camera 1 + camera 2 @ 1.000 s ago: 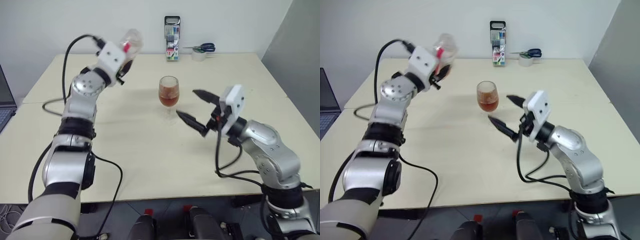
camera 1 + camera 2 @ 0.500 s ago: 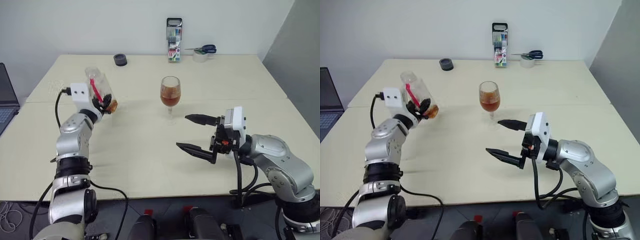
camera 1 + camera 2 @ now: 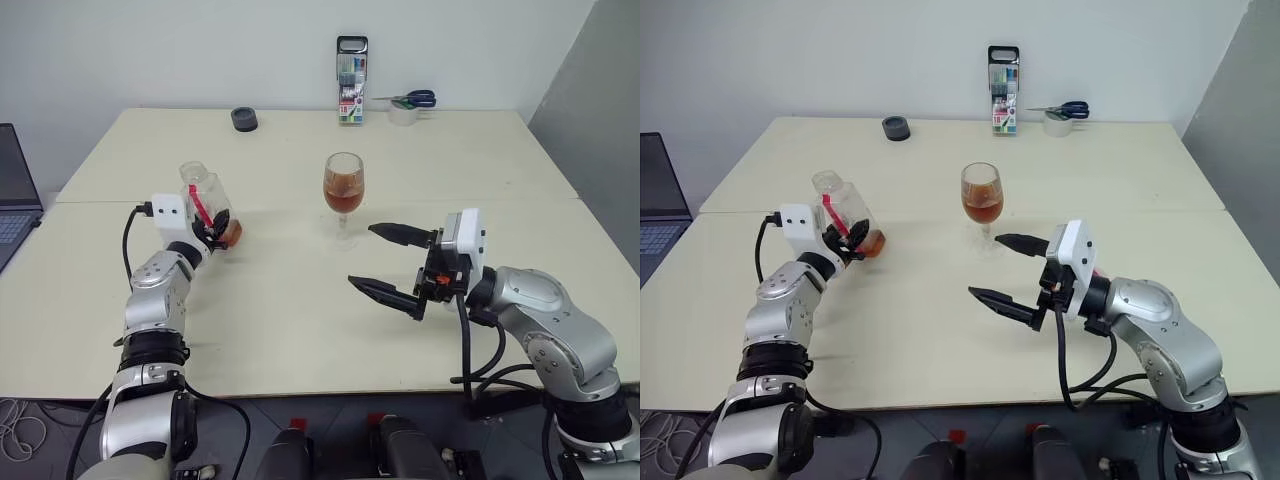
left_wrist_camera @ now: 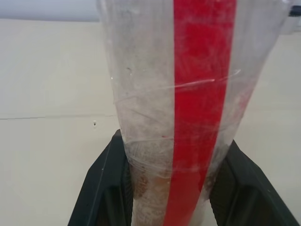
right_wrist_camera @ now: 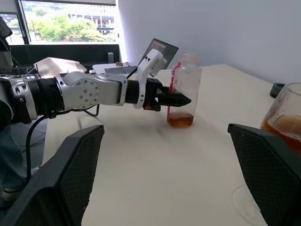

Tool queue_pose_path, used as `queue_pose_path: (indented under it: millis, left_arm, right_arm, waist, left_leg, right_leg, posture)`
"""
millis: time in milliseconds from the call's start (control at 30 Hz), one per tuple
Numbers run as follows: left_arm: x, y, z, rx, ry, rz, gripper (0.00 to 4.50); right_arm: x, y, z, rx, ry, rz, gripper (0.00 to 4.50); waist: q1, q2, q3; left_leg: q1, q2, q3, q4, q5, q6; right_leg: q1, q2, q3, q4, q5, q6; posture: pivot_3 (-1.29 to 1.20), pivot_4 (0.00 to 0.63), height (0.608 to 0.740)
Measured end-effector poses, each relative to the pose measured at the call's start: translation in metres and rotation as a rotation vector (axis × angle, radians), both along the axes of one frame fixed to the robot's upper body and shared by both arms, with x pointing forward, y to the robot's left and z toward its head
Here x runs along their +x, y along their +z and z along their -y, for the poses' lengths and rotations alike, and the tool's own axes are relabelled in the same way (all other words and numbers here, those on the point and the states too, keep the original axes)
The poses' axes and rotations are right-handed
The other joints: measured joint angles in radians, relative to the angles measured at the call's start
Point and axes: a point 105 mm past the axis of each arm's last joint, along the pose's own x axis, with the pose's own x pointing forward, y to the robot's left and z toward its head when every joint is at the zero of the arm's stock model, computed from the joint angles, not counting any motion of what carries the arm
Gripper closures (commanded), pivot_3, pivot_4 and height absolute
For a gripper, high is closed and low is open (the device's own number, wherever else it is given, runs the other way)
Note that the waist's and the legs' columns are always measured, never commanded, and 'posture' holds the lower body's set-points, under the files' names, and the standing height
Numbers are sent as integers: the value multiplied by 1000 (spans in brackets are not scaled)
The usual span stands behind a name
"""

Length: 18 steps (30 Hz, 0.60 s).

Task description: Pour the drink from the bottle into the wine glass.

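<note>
Now, reading the scene from the robot's left across to its right:

Left pincer (image 3: pixel 852 243): we see it clamped on the lower body of the bottle (image 3: pixel 844 213), black fingers (image 4: pixel 107 188) on either side of the red label strip.

Bottle axis: near upright, neck tipped a little away from the glass; base low, at or just above the counter (image 3: pixel 300 300); we cannot tell if it touches. No cap visible on the neck.

Drink (image 3: pixel 230 233): a small amber remainder sits in the bottle's base; the larger share is in the glass.

Wine glass (image 3: pixel 343 187): standing upright near the counter's middle, bowl roughly half full, well apart from the bottle and to the bottle's right.

Right pincer (image 3: pixel 391 262): fingers spread wide, holding nothing, pointing toward the robot's left, just in front of the glass foot without touching it.

Key relation: the glass lies to the right of the held bottle; the right pincer is the nearer one to the glass.

Judgement: we take pouring as largely done; setting the bottle down seems next.
</note>
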Motion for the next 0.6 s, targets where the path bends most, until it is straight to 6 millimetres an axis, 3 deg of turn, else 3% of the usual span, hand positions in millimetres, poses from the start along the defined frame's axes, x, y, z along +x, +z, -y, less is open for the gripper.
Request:
queue_pose_path:
  millis: [100, 400, 600]
  left_arm:
    - [0, -1, -1, 0, 4, 7, 2843]
    - [0, -15, -4, -5, 14, -26, 32]
    - [-7, -20, -5, 8, 14, -36, 32]
  right_arm:
    - [1, 2, 0, 1, -7, 7, 0]
    - [6, 1, 0, -7, -38, -18, 0]
    - [6, -5, 3, -4, -76, -58, 0]
  waist:
    - [0, 0, 0]
    - [0, 0, 0]
    - [0, 0, 0]
  left_leg:
    - [0, 0, 0, 0, 0, 0]
    - [0, 0, 0, 0, 0, 0]
    - [0, 0, 0, -1, 0, 0]
  right_leg:
    - [0, 0, 0, 0, 0, 0]
    - [0, 0, 0, 0, 0, 0]
    - [0, -1, 0, 0, 0, 0]
  posture:
    - [0, 150, 740]
    - [0, 150, 740]
    - [0, 150, 740]
